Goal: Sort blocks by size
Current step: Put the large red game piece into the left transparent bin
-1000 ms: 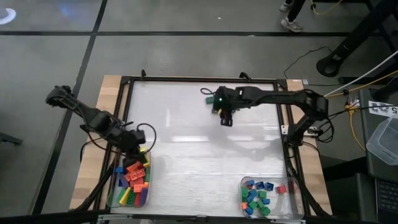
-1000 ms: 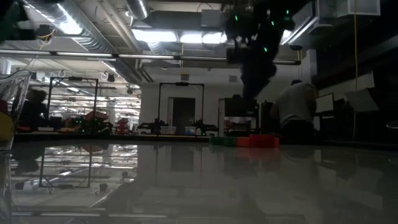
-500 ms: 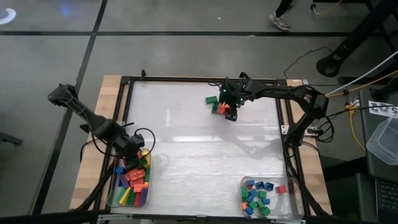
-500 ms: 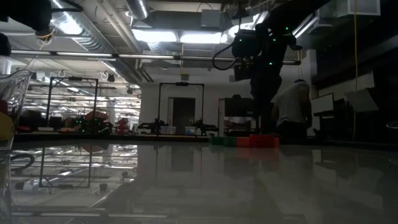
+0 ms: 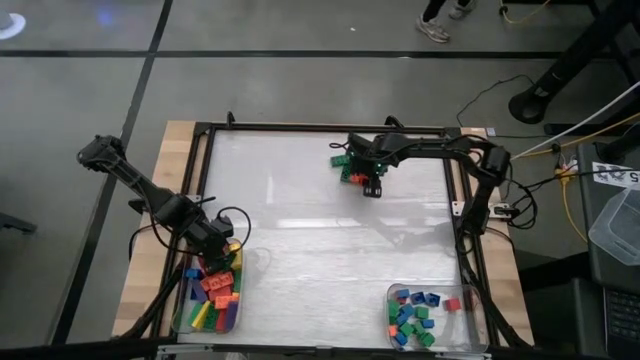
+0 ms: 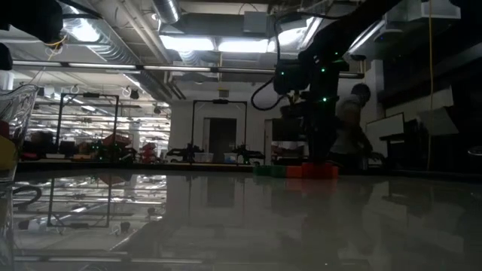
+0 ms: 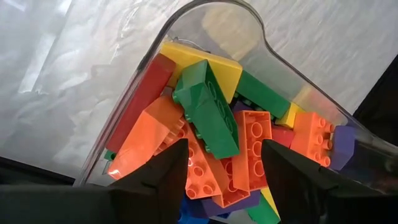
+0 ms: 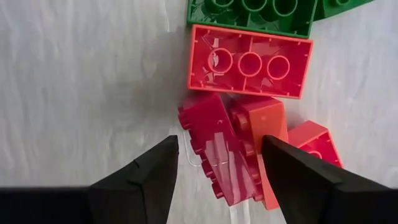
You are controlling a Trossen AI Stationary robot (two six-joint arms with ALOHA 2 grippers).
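Blocks (image 5: 349, 166) far side; 2 trays (image 5: 210, 300) near corners, blocks in each.

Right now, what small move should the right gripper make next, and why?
Probably lower and close. The right gripper is open over the loose blocks at the table's far side, its fingers straddling a red block. The left gripper hangs open over its tray.
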